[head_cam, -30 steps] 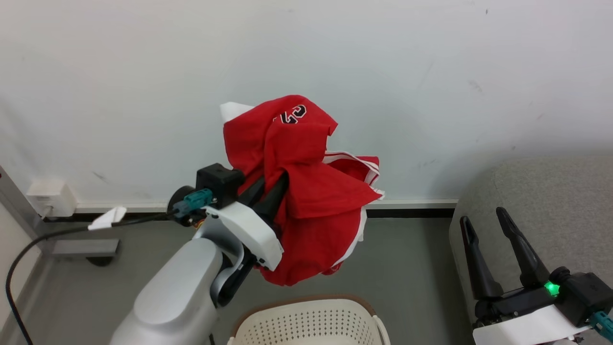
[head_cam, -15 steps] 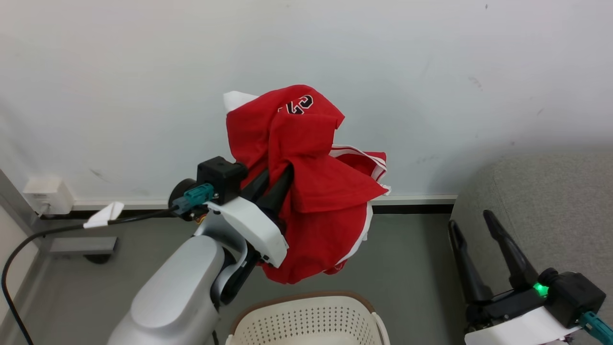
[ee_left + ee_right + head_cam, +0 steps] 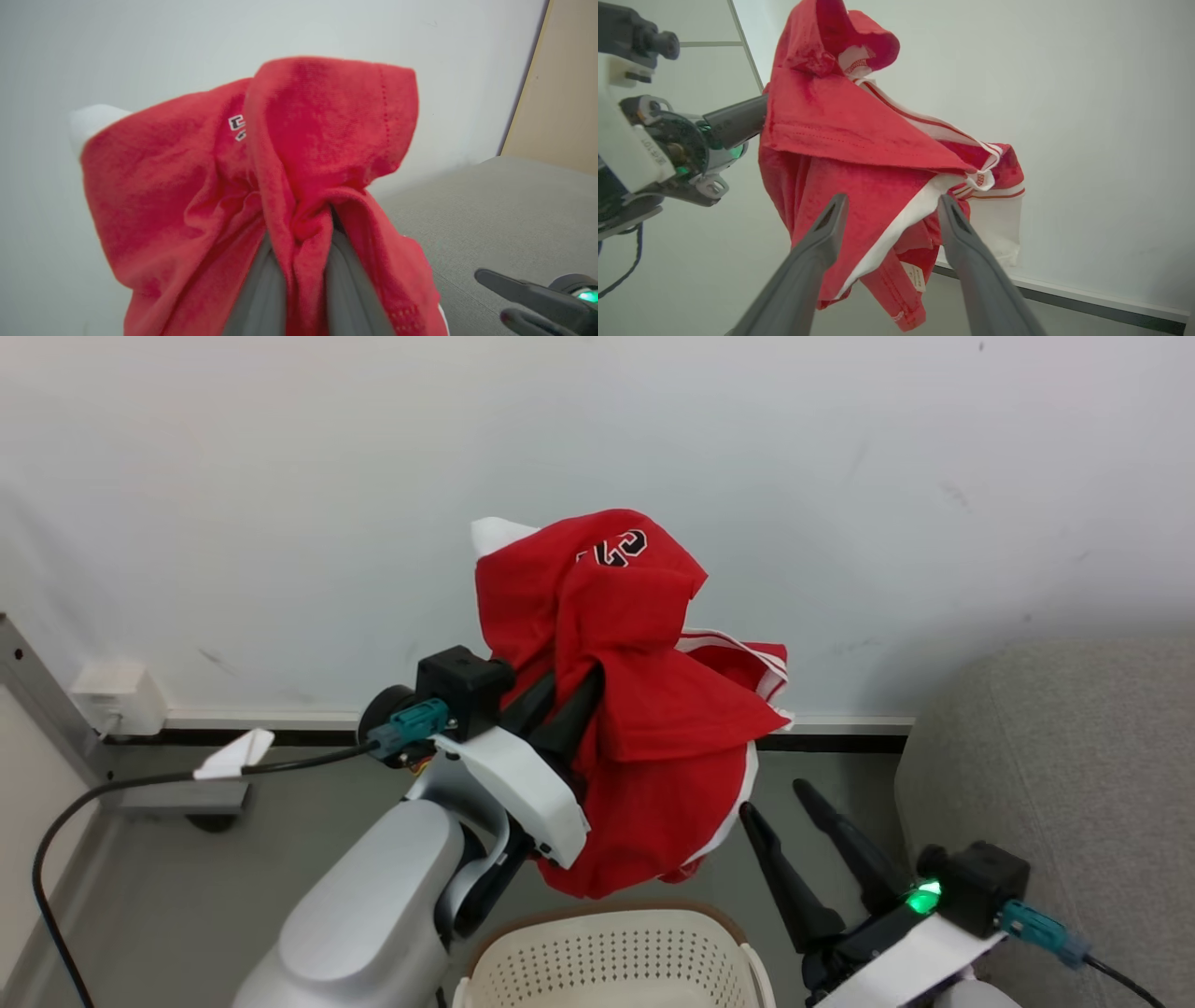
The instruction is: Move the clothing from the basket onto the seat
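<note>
Head view: the left pincer (image 3: 571, 689) pinches the clothing (image 3: 644, 709) high above the basket (image 3: 597, 963), probably so it clears the rim on the way to the seat (image 3: 1055, 747). Left wrist view: fabric is bunched between its fingers (image 3: 261, 289). Right wrist view: the right pincer (image 3: 893, 198), spread, faces the hanging hem.

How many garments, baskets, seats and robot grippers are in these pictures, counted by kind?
Red fabric garment with white trim: 1
Cream-white perforated plastic basket: 1
Grey woven-fabric upholstered seat: 1
Dark two-finger grippers: 2, left gripper and right gripper
Total: 5

Head cam high, looks fwd-down; L/R wrist cams close-up; all share clothing (image 3: 653, 709).
</note>
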Controlling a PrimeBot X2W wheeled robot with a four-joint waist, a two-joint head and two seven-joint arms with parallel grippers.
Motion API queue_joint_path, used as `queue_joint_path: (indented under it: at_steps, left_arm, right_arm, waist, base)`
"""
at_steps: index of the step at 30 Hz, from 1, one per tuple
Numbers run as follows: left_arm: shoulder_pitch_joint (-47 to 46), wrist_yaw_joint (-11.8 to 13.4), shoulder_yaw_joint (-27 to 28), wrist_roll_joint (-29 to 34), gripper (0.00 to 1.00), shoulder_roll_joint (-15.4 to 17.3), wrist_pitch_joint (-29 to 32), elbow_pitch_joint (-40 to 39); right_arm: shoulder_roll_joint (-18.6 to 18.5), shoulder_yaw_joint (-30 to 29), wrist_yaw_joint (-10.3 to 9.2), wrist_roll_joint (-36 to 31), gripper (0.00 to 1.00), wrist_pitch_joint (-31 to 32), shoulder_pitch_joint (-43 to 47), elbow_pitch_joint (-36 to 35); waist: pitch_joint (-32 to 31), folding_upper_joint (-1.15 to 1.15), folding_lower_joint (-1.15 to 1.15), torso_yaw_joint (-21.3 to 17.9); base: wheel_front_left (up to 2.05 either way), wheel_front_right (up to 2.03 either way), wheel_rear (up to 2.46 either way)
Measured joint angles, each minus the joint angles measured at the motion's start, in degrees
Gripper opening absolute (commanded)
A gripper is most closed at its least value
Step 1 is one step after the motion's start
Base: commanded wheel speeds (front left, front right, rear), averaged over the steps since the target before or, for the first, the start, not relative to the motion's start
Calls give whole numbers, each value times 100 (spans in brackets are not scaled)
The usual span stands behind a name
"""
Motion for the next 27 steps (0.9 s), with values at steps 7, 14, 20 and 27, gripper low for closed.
queue_joint_path:
  at_steps: [7,14,20,27]
  left_arm:
    - [-15,-43,-182,1,0,-143,45,-8]
    - [-46,-111,-345,-26,0,-303,99,-10]
    - [-46,-182,-468,-125,0,-408,154,12]
    - [-41,-189,-533,-224,0,-472,158,46]
  right_arm:
    - [4,1117,0,983,100,143,-713,968]
    - [93,2005,0,1591,100,86,-1346,1652]
    - [207,2494,0,1639,100,25,-1811,2252]
    - [423,2376,0,1265,0,8,-2076,2603]
  waist:
    - [-9,0,0,217]
    - [-12,0,0,482]
    - [-44,0,0,718]
    - [-77,0,-1,921]
  base:
    - [0,0,0]
    - [0,0,0]
    - [0,0,0]
    - [0,0,0]
